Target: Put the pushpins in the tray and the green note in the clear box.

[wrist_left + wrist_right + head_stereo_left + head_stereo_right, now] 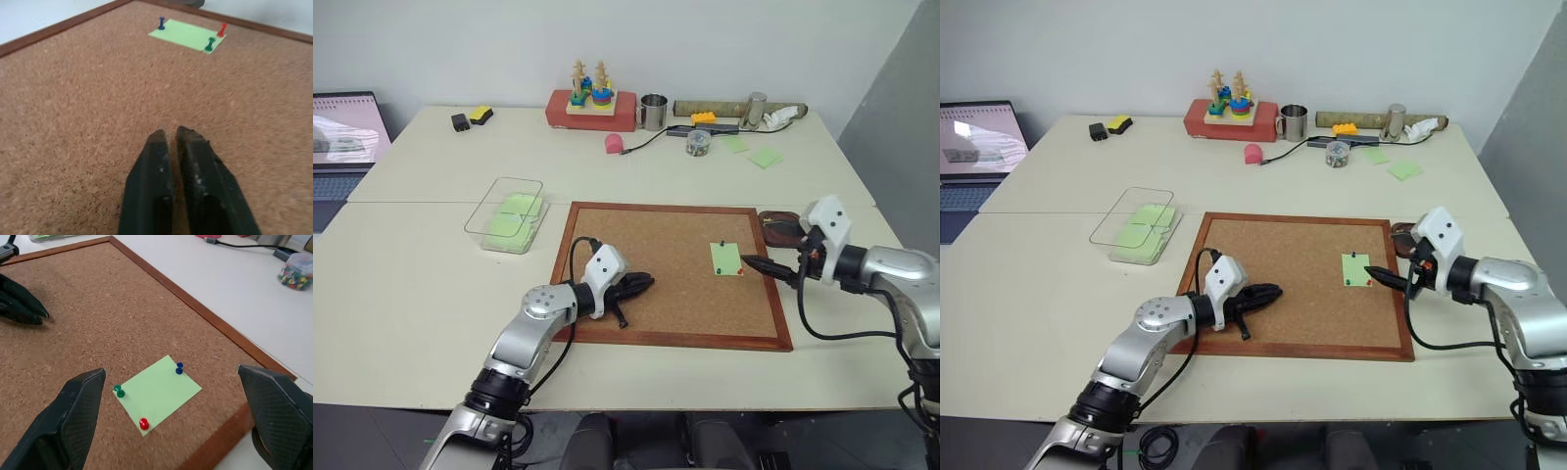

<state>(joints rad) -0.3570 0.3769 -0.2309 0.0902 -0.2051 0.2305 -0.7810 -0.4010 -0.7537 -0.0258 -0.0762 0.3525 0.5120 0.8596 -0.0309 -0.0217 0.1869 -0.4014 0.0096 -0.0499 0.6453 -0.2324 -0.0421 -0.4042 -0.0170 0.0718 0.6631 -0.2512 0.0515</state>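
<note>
The green note [159, 394] lies on the right part of the corkboard [636, 245], held by three pushpins: a dark blue one [179, 367], a green one [119, 391] and a red one [143, 423]. My right gripper [766, 266] hovers open at the note's right edge, a finger on either side of it in the right wrist view. My left gripper [644, 284] is shut on nothing, low over the board's left part and pointing toward the note. The tray [779, 225], dark brown, sits just off the board's right edge, partly hidden by my right hand. The clear box [505, 213] stands left of the board with green paper inside.
Along the table's far edge stand a red box with a stacking toy [591, 103], a metal mug [653, 112], a jar of pins [698, 143], loose green notes [766, 157] and a cable. A laptop [344, 142] sits at the far left.
</note>
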